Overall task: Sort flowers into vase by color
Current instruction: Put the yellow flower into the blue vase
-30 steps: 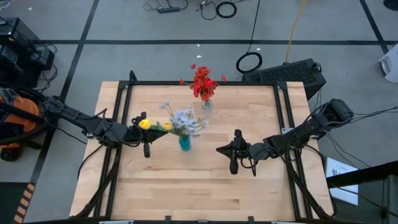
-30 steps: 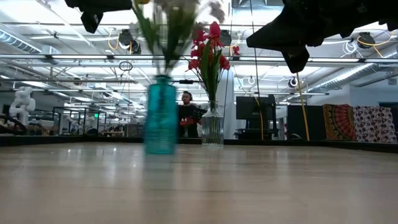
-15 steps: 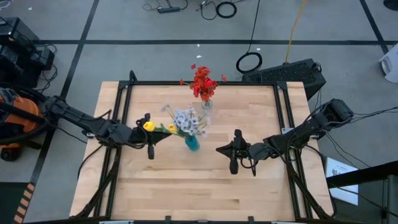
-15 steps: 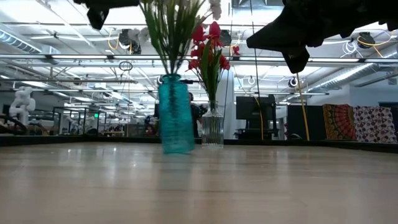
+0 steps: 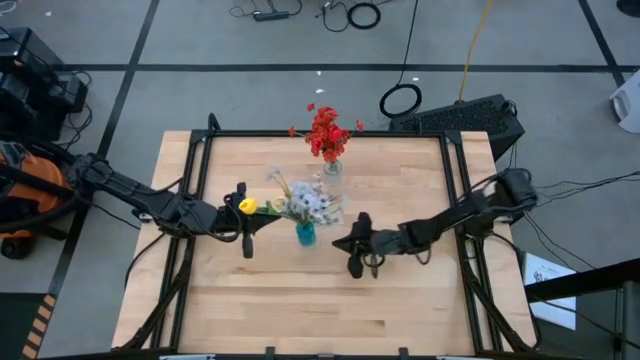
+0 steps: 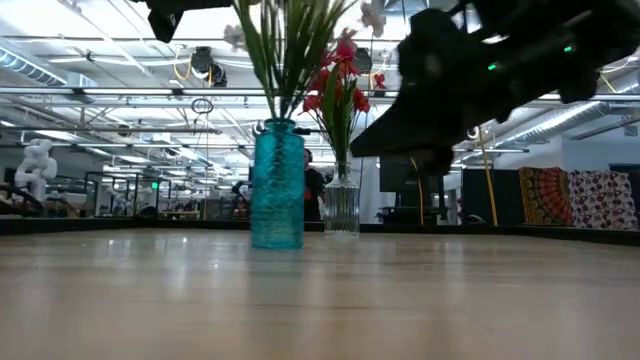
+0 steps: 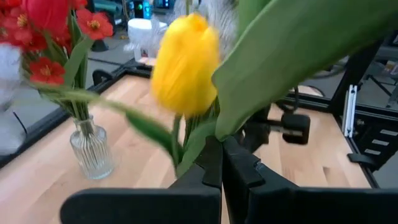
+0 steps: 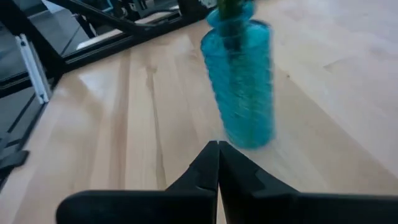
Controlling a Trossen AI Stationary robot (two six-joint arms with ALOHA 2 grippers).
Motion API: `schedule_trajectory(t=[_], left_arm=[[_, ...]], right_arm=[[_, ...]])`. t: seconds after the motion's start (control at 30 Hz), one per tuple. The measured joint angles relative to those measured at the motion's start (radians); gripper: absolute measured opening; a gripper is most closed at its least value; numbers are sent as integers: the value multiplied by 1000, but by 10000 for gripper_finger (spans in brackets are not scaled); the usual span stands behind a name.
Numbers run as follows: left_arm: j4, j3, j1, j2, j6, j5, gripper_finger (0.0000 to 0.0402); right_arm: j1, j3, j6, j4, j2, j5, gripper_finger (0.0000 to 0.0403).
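Observation:
My left gripper (image 5: 248, 225) is shut on a yellow tulip (image 5: 247, 206), high over the table, just left of a teal vase (image 5: 305, 234). The teal vase holds the pale white-grey sprays (image 5: 310, 205) and stands on its base (image 6: 277, 185). A clear glass vase (image 5: 331, 167) behind it holds the red blooms (image 5: 326, 134). My right gripper (image 5: 340, 244) is shut and empty, just right of the teal vase (image 8: 242, 81), with its tips pointing at the vase and short of it. My left gripper pinches the tulip's green stem and a leaf base (image 7: 198, 146) between its two fingers, just below the yellow bud (image 7: 183, 65). The fingers come roughly level from the table's left. The tulip is lifted clear of the table, its bud ahead of the fingertips.
A black frame (image 5: 200, 150) runs along the table's left, far and right sides. The clear vase (image 7: 92, 149) stands close behind the teal one. Bare wood (image 5: 300, 310) lies toward the near edge. A person (image 6: 312, 190) shows far behind the table.
My left gripper has moved a little toward the table's right with the tulip, closer to the teal vase. The teal vase has slid slightly to the right and stayed upright. My right gripper has moved toward the table's left, up to the teal vase.

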Motion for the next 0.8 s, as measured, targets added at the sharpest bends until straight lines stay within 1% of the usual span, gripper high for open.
schedule_trajectory(t=[0.1,0.23,0.4,0.47,0.57,0.63,0.7,0.8], left_arm=[[-6,0,0,0,-11,0,0],[-5,0,0,0,-12,0,0],[-3,0,0,-1,-13,0,0],[-3,0,0,-1,-13,0,0],[-3,0,0,-1,-13,1,0],[-2,0,0,-1,-13,2,0],[-2,0,0,-1,-13,2,0],[-2,0,0,-1,-13,2,0]], right_arm=[[-15,72,-4,4,92,-3,6],[-30,151,-28,-42,164,-3,35],[-38,175,-31,-196,145,-8,89],[-40,175,-38,-231,136,-3,113],[-52,175,-72,-216,137,-2,146],[-66,176,-92,-167,152,-1,168],[-80,176,-116,-155,167,0,188],[-102,175,-118,-135,188,-2,212]])
